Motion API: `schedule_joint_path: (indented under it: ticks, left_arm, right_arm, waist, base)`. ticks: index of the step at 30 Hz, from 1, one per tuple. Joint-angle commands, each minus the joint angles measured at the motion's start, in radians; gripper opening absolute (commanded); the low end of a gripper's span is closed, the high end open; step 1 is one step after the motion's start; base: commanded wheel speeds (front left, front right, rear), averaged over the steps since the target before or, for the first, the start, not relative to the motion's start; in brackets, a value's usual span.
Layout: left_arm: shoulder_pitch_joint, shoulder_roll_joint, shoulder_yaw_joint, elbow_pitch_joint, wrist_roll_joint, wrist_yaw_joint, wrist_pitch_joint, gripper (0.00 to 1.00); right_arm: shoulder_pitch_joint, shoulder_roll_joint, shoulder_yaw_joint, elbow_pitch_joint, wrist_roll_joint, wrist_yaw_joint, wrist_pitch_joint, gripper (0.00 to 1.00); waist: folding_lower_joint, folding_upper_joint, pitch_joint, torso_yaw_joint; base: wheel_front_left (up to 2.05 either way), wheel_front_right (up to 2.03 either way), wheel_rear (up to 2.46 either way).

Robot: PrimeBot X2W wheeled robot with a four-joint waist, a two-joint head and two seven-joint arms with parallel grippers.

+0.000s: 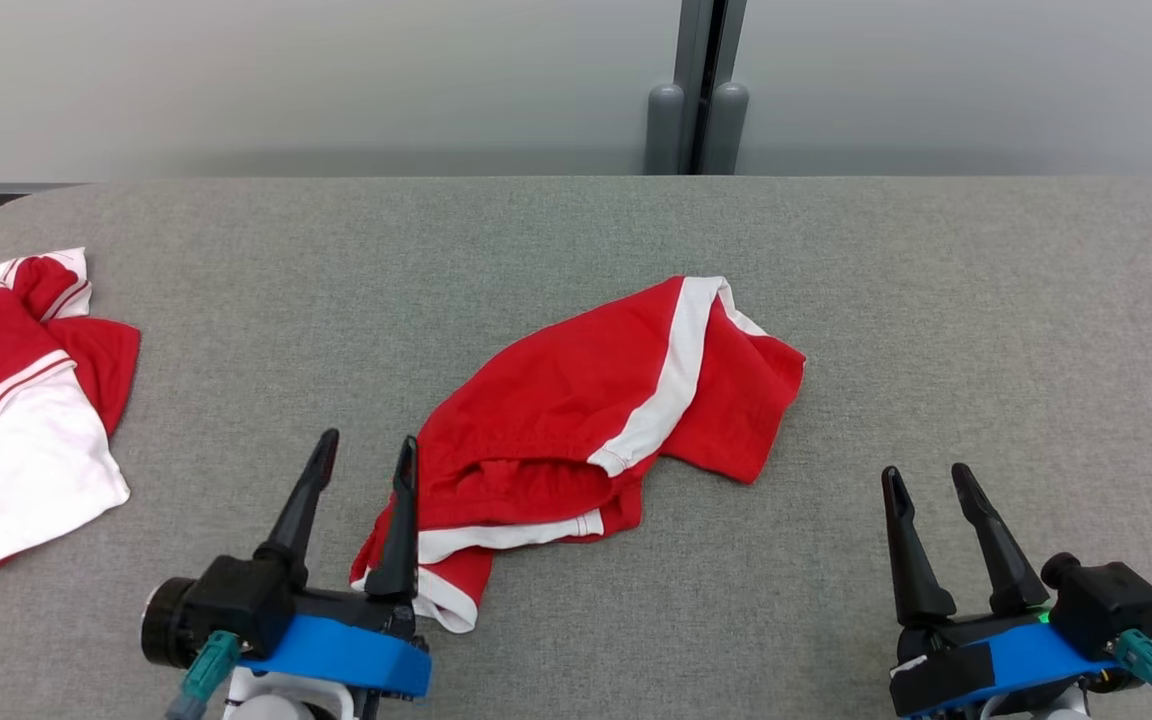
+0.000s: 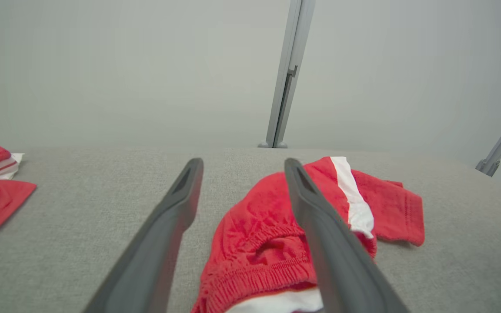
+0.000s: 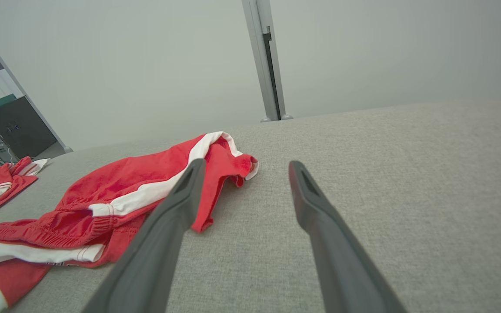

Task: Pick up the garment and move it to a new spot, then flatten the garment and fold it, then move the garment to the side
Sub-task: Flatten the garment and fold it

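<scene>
The left end effector [image 1: 369,440] sits nearest, at the lower left of the head view, its two dark fingers spread apart with nothing clamped between them. Its inner finger crosses the near edge of the red garment [image 1: 556,400]; whether it touches the cloth cannot be told. In the left wrist view the left end effector [image 2: 242,163] shows the same wide gap. The garment's gathered waistband [image 2: 259,261] lies below and partly between the fingers, and the right-hand finger passes over the cloth.

The right end effector [image 1: 926,470] is at the lower right, also spread and empty, over bare grey surface [image 1: 936,300] and well apart from the garment. From its own wrist view, the right end effector [image 3: 246,163] frames the grey covering and the garment's right end, with the rest of the garment [image 3: 115,191] off to the left.

The garment is a pair of red shorts with a white side stripe and white hem trim. It lies crumpled and partly folded over itself near the middle of the surface, running from beside the left end effector up and to the right.

Farther left, at the edge of the surface, lies a second red and white garment [image 1: 6,400], rumpled. Beyond the far edge stands a pale wall with a grey vertical post [image 1: 696,100].
</scene>
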Motion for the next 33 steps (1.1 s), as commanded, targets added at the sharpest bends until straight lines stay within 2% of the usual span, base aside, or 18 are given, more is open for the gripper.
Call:
schedule_joint_path:
  ticks: [1, 9, 19, 28, 33]
  left_arm:
    - [0.006, -0.007, 0.022, -0.028, 0.016, -0.004, -0.003, 1.0]
    - [0.04, -0.036, 0.145, -0.126, 0.085, -0.002, -0.003, 1.0]
    - [0.083, -0.043, 0.286, -0.125, 0.17, -0.003, -0.003, 1.0]
    - [0.092, -0.051, 0.329, -0.082, 0.191, -0.015, -0.003, 1.0]
    - [0.088, -0.054, 0.321, -0.067, 0.2, -0.016, -0.003, 1.0]
  right_arm:
    - [0.001, -0.003, 0.002, 0.001, -0.006, 0.0, -0.003, 1.0]
    - [0.009, -0.003, 0.003, 0.007, -0.009, 0.0, -0.003, 1.0]
    - [0.023, -0.003, -0.007, 0.019, -0.013, 0.0, -0.004, 1.0]
    - [0.028, -0.002, 0.005, 0.034, -0.021, 0.0, -0.003, 1.0]
    - [-0.015, -0.002, 0.074, 0.054, -0.031, 0.0, -0.003, 1.0]
  waist:
    - [0.0, 0.0, -0.004, -0.003]
    - [0.0, 0.0, -0.02, -0.025]
    - [0.0, 0.0, -0.029, -0.052]
    - [0.0, 0.0, -0.041, -0.03]
    - [0.0, 0.0, -0.037, -0.004]
  base:
    - [0.0, 0.0, 0.0]
    - [0.0, 0.0, 0.0]
    - [0.0, 0.0, 0.0]
    - [0.0, 0.0, 0.0]
    - [0.0, 0.0, 0.0]
